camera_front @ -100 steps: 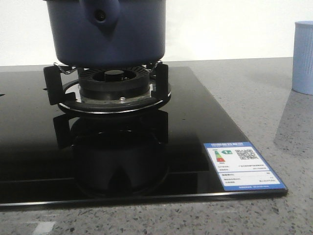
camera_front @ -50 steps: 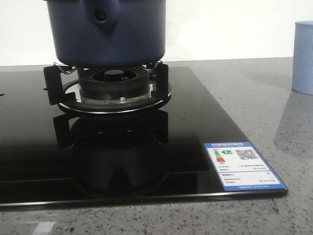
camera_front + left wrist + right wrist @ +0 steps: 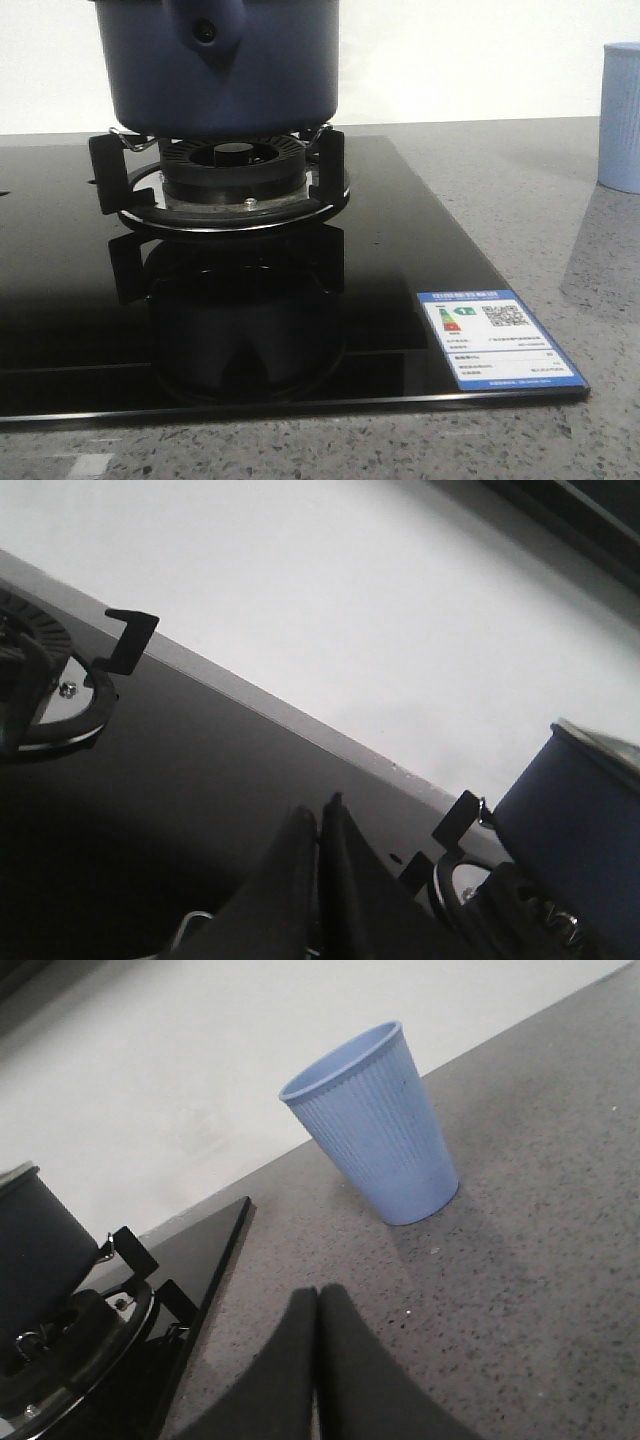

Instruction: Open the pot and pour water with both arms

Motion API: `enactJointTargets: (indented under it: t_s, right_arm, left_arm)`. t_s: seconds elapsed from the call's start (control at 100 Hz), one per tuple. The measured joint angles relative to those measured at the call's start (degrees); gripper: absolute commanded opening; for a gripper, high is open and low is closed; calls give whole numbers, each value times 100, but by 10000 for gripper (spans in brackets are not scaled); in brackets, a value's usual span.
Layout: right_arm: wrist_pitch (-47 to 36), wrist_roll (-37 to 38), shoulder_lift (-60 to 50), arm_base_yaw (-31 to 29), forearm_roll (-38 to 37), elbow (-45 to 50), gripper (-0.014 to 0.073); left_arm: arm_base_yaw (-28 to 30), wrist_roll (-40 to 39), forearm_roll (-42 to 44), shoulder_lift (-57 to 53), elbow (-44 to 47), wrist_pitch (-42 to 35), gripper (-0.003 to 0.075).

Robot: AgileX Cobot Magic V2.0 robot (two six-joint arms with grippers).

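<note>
The dark navy pot [image 3: 225, 65] sits on the burner's black supports [image 3: 230, 175] of a black glass hob; its handle mount with a small round hole [image 3: 205, 30] faces the front camera. Its top is cut off in that view. The left wrist view catches the pot's side [image 3: 575, 820] and rim. My left gripper [image 3: 320, 810] hangs shut and empty over the dark hob glass, short of the pot. The pot [image 3: 35, 1250] shows again in the right wrist view. My right gripper [image 3: 318, 1295] is shut and empty above the grey counter, between the hob's edge and a pale blue ribbed cup [image 3: 375, 1125].
The pale blue cup [image 3: 622, 115] stands on the speckled grey counter [image 3: 560, 200] to the right of the hob. A blue energy label [image 3: 497, 338] is stuck on the hob's front right corner. A second burner [image 3: 40, 680] lies in the left wrist view. A white wall runs behind.
</note>
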Motion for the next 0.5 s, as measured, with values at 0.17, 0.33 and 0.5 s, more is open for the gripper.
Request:
enactJointTargets:
  t_s: [0.17,0.33,0.5]
  right_arm:
    - [292,-9,0,0,166,-387,-60]
    - [617,-103,329,0,-441,-1210,-60]
    - [1232,-317,1415,0,-1225,-2223,-61]
  left_arm:
    - [0,0,-437,0,-205,79,-20]
    - [0,430,-91,94,-1034,581,-20]
    - [0,1462,240,919,-2242,1445,-20]
